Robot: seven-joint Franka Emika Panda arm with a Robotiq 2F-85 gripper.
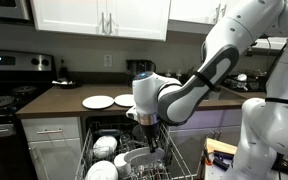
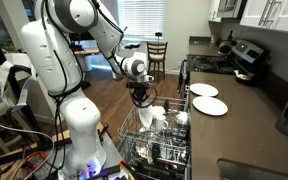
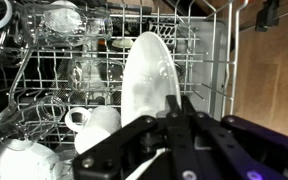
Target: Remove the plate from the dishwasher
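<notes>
The plate [image 3: 144,75] is white and stands on edge in the dishwasher's grey wire rack [image 3: 44,70]. In the wrist view my gripper [image 3: 181,100] is shut, its black fingertips pinched together on the plate's right rim. In both exterior views the gripper [image 1: 149,125] [image 2: 142,100] points straight down into the pulled-out rack [image 1: 179,160] [image 2: 154,150] of the open dishwasher. The rim inside the jaws is hidden by the fingers.
White cups and bowls [image 3: 99,120] and glasses [image 3: 69,20] fill the rack left of the plate. Two white plates [image 1: 97,101] [image 2: 210,105] lie on the brown counter [image 1: 54,100]. A black stove [image 1: 4,85] stands beside the dishwasher. A chair [image 2: 158,55] stands further back.
</notes>
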